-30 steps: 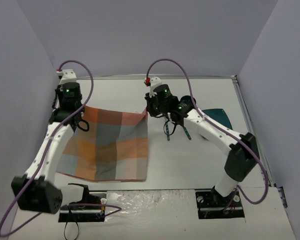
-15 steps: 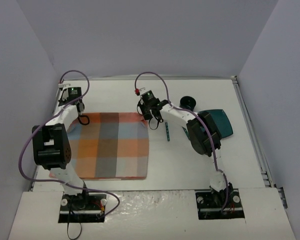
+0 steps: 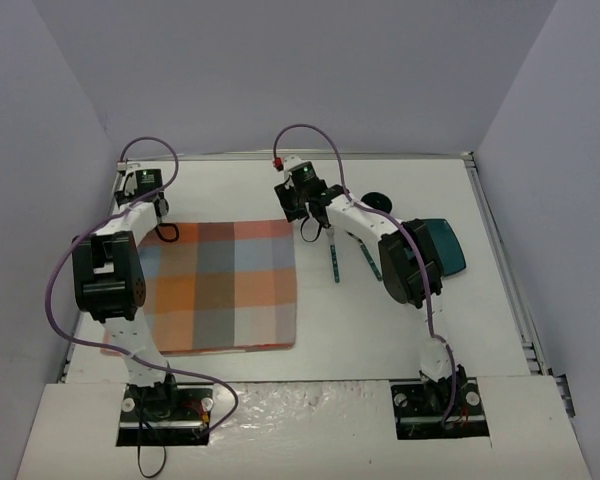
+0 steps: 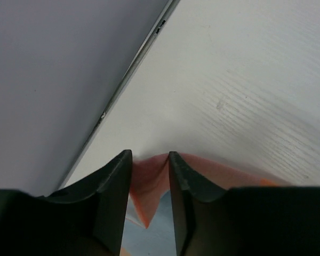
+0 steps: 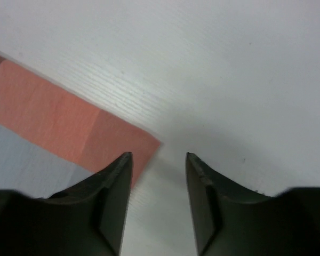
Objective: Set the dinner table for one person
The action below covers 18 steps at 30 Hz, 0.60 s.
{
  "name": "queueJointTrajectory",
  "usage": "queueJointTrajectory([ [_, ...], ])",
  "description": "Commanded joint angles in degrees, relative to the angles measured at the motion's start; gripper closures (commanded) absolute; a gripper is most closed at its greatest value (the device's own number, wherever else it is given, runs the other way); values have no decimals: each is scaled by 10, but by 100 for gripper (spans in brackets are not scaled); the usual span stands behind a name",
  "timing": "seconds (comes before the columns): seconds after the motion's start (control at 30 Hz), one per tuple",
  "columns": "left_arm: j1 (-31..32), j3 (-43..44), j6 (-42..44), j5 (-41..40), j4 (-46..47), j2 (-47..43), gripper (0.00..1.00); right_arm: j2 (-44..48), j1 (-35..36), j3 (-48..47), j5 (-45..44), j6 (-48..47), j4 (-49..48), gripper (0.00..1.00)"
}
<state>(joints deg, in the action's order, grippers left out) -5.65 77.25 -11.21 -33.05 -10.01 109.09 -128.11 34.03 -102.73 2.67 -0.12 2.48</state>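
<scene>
White dinner table [image 3: 380, 320] bears the placemat [image 3: 220, 285]; left claw [image 4: 150, 156] and right claw [image 5: 159, 156] both stand narrowly parted.

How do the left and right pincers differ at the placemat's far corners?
The left pincer stands less open than the right pincer. A raised placemat fold sits between the left pincer's jaws; the right pincer's corner lies flat on the dinner table, ungripped. Both are at the placemat's far edge.

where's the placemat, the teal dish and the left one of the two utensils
placemat [image 3: 220, 290]: top view, middle of the cloth
teal dish [image 3: 450, 245]: top view, uncovered right part
left utensil [image 3: 335, 262]: top view, middle of its length
</scene>
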Motion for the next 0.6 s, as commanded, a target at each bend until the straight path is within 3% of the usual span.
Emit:
queueJointTrajectory([
  [0.0,-2,57,-5,-14,8,-57,43,50,-3,-50,-10,-9,-1,42],
  [0.2,-2,57,-45,54,-78,-171,10,138,24,41,24,31,-1,38],
  [0.37,-2,-22,-74,130,-112,-246,8,188,73,169,22,45,-39,37],
  [0.57,-3,-103,-101,161,-128,-246,8,189,143,258,32,47,-87,37],
])
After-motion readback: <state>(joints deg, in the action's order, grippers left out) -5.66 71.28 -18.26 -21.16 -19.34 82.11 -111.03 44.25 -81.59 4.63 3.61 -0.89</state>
